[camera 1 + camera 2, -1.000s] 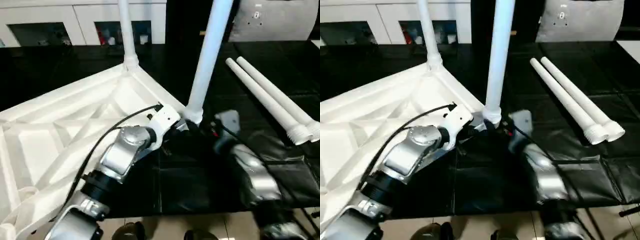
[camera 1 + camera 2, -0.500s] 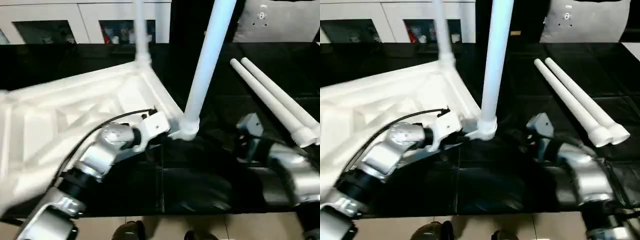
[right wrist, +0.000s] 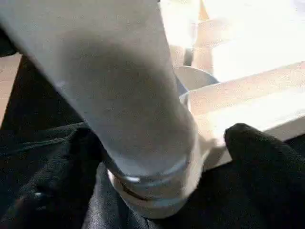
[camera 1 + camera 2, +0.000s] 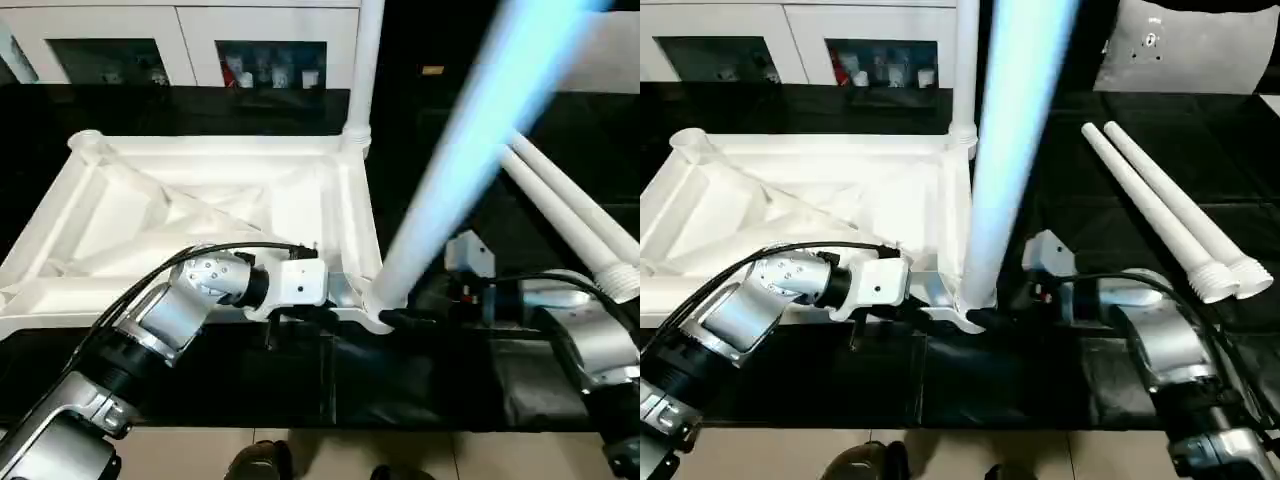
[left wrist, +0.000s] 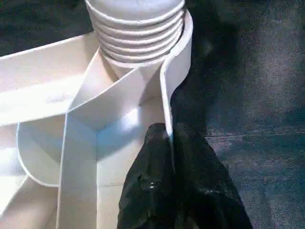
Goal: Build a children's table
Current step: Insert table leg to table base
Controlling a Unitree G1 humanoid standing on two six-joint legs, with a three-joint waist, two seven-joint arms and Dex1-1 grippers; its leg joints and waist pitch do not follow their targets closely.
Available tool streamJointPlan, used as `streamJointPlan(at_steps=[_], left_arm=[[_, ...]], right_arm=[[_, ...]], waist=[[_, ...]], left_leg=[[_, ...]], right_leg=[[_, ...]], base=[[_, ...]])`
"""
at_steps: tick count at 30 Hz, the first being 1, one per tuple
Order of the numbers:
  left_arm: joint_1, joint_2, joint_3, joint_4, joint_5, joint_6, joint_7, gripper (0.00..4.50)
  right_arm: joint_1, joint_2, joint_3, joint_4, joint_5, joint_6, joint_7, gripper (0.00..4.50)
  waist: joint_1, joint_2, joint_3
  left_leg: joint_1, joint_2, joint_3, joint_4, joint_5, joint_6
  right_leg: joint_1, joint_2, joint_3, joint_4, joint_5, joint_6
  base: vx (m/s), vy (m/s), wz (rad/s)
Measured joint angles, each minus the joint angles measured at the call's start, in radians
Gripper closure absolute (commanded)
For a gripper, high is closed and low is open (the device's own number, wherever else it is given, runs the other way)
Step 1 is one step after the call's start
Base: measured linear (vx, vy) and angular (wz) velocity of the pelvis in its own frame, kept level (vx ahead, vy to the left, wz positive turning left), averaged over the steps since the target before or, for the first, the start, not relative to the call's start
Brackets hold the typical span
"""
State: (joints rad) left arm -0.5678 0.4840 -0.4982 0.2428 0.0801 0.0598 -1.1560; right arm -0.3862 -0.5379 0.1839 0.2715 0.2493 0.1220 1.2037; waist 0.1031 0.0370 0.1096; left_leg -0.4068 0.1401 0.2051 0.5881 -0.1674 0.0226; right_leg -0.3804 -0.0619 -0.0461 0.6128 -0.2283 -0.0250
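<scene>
two legs [image 4: 965,70] upright in table top [image 4: 790,195], left fingers [image 5: 159,157] pinching its rim

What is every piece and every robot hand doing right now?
table top: upside down, ribs up.
far leg: upright in its corner socket.
near leg: leaning in the near corner socket, threads showing.
spare legs: lying side by side, unattached.
left end effector: shut on the table top's rim.
right end effector: open, one finger on each side of the near leg's base.

The near leg [image 4: 470,150] is smearing into blur toward the upper right; the far leg [image 4: 365,60] is running off the top edge.
</scene>
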Motion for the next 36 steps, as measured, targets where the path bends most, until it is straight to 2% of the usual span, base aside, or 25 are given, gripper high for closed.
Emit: streamJointPlan(at_steps=[4, 9, 20, 25, 29, 35, 36], left_arm=[[-0.005, 0.000, 0.000, 0.008, 0.002, -0.011, -0.009, 4.50], [-0.005, 0.001, 0.000, 0.009, 0.002, -0.016, -0.014, 4.50], [0.005, 0.009, 0.001, -0.004, 0.002, -0.017, -0.024, 4.50], [0.010, 0.014, 0.000, -0.012, 0.002, -0.017, -0.031, 4.50], [0.019, 0.019, 0.005, -0.023, 0.000, -0.017, -0.031, 4.50], [0.040, 0.006, 0.022, -0.031, -0.001, -0.020, -0.015, 4.50], [0.047, 0.003, 0.029, -0.041, -0.012, -0.004, -0.017, 4.06]], right_arm=[[-0.001, 0.012, 0.012, 0.019, -0.007, 0.001, 0.005, 0.84], [-0.001, 0.017, 0.012, 0.021, -0.004, 0.007, 0.008, 1.12], [0.034, 0.028, 0.007, 0.000, 0.002, 0.004, 0.005, 1.22], [0.066, 0.050, -0.018, -0.004, 0.036, 0.028, 0.002, 1.22], [0.103, 0.096, -0.067, -0.001, 0.111, 0.086, -0.010, 1.23], [0.120, 0.134, -0.095, 0.003, 0.179, 0.132, -0.033, 1.23], [0.122, 0.141, -0.098, -0.006, 0.189, 0.146, -0.042, 1.23]], waist=[[0.000, 0.000, 0.000], [0.000, 0.000, 0.000], [-0.001, 0.000, 0.000], [-0.001, 0.000, 0.000], [-0.003, 0.000, 0.000], [0.000, 0.001, -0.001], [0.000, 0.001, -0.001]], left_leg=[[0.000, 0.000, 0.000, 0.000, 0.000, 0.000], [0.000, 0.000, 0.000, 0.000, 0.000, 0.000], [0.001, 0.000, 0.000, 0.000, 0.000, 0.000], [0.001, 0.000, 0.000, 0.000, -0.001, -0.001], [0.001, 0.000, 0.000, -0.001, -0.003, -0.004], [0.001, 0.000, 0.000, -0.001, -0.003, -0.005], [0.001, 0.000, 0.000, -0.001, -0.003, -0.005]], right_leg=[[0.000, 0.000, 0.000, 0.000, 0.000, 0.000], [0.000, 0.000, 0.000, 0.000, 0.000, 0.000], [0.000, 0.000, 0.000, 0.001, 0.000, 0.000], [0.000, 0.000, 0.000, 0.001, 0.000, 0.000], [0.000, 0.000, 0.000, 0.001, 0.000, 0.000], [0.000, 0.000, 0.000, 0.001, 0.000, 0.000], [0.000, 0.000, 0.000, 0.001, 0.000, 0.000]], base=[[0.000, 0.000, 0.00], [0.000, 0.000, 0.00], [0.000, 0.000, 0.00], [0.000, 0.000, 0.00], [0.000, 0.000, 0.00], [0.000, 0.000, 0.00], [0.000, 0.000, 0.00]])
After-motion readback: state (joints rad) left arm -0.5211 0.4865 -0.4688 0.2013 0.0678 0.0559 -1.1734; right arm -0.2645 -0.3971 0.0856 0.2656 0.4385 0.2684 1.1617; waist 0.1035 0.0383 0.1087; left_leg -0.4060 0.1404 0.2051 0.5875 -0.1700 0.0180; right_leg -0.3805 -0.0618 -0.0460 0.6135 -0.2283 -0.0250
